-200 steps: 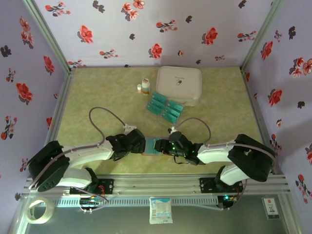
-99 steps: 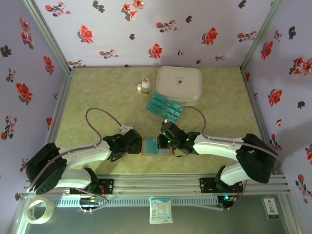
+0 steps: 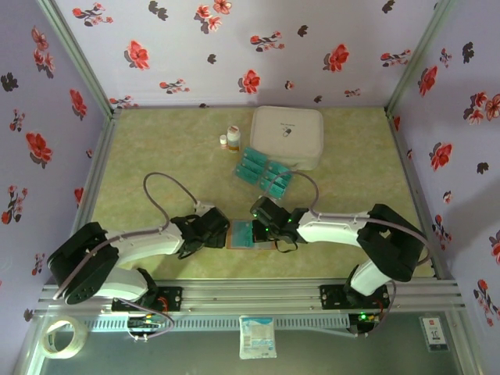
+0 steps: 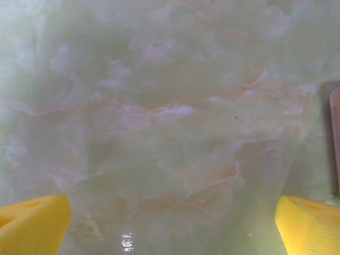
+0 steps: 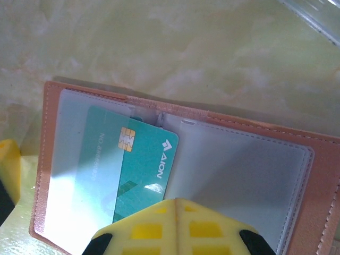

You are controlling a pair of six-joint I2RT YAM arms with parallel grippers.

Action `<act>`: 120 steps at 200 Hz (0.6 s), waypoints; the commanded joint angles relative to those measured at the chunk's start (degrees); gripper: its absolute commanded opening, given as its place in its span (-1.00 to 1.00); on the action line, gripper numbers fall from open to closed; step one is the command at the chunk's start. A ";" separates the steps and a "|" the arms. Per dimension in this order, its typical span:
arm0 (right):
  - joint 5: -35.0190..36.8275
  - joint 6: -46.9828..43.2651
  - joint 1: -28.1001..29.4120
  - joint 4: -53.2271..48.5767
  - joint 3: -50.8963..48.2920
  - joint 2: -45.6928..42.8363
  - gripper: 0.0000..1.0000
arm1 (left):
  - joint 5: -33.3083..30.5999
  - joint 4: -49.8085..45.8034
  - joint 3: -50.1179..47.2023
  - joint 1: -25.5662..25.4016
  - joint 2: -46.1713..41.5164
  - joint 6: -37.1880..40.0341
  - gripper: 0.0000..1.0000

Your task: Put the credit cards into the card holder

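left gripper (image 4: 170, 226): jaws wide, empty, over bare desk (image 4: 159, 106) beside card holder (image 5: 239, 159) | right gripper (image 5: 175, 220): closed, tips over tilted teal credit card (image 5: 141, 159), partly in its left pocket | remaining credit cards (image 3: 264, 172): in clear tray (image 5: 313, 15) by white case (image 3: 287, 137)

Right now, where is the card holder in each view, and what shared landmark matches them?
Top external: card holder low centre, lying open.
Left wrist: a brown strip of its edge at the right border.
Right wrist: spread open across the lower frame, a credit card partly in its left pocket.
Shared landmark: the green marbled tabletop under it.
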 commanded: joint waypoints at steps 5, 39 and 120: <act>0.56 -1.09 -0.23 -0.46 2.13 1.61 -1.00 | -1.37 0.30 1.80 0.47 1.73 1.51 0.99; -0.41 -1.18 -0.20 0.23 2.92 3.17 -1.00 | -1.15 0.82 2.33 0.47 3.09 1.78 0.99; -3.00 -0.98 -0.15 1.75 4.91 5.86 -1.00 | -0.32 3.03 2.07 0.45 5.10 2.07 0.99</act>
